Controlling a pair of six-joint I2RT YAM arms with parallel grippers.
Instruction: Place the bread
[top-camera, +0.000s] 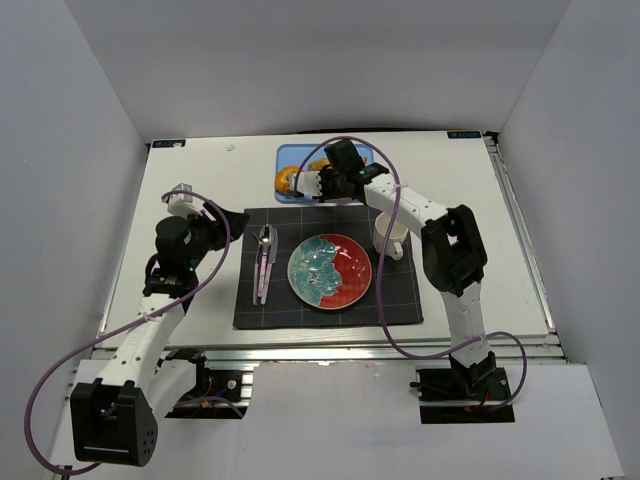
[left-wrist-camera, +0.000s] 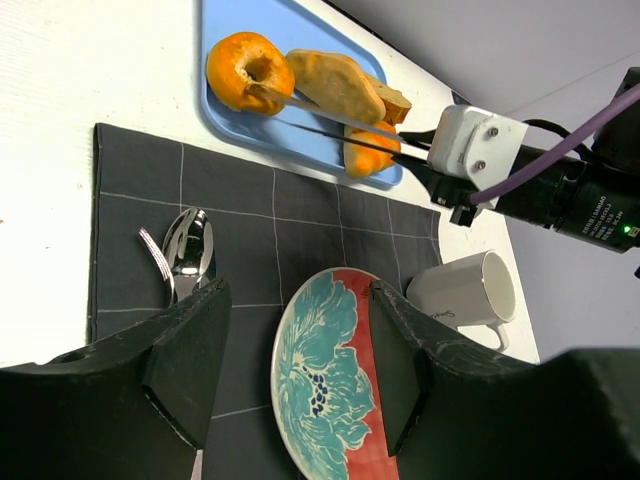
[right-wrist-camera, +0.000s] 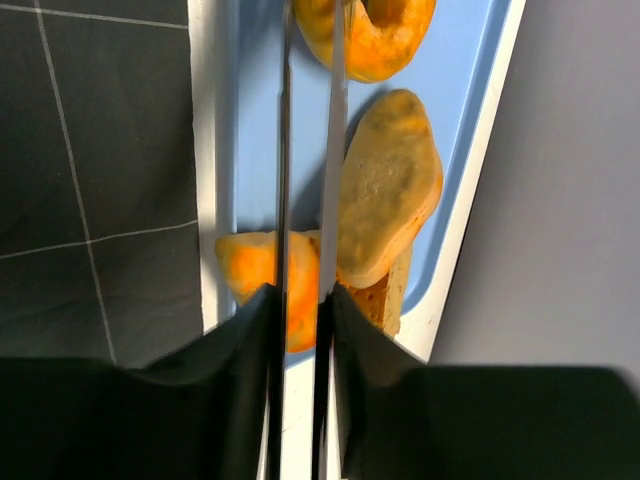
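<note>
Right fingers: clenched on the tongs, whose two blades run forward close together.
Tong tips: at the bread, one blade across its ring, the other beside it; whether they grip it cannot be told.
Bread: lying on the tray, beside other pastries, not lifted.
Left fingers: released, empty, above the placemat.
Progress: early. Pickup, carry and set-down remain, probably onto the bare plate.

Inventory, from my side:
- bread: matt golden crust
- tray: smooth blue plastic
- placemat: dark woven cloth
- spoon: polished metal
- plate: glossy glazed ceramic
- my left gripper: matt black plastic
</note>
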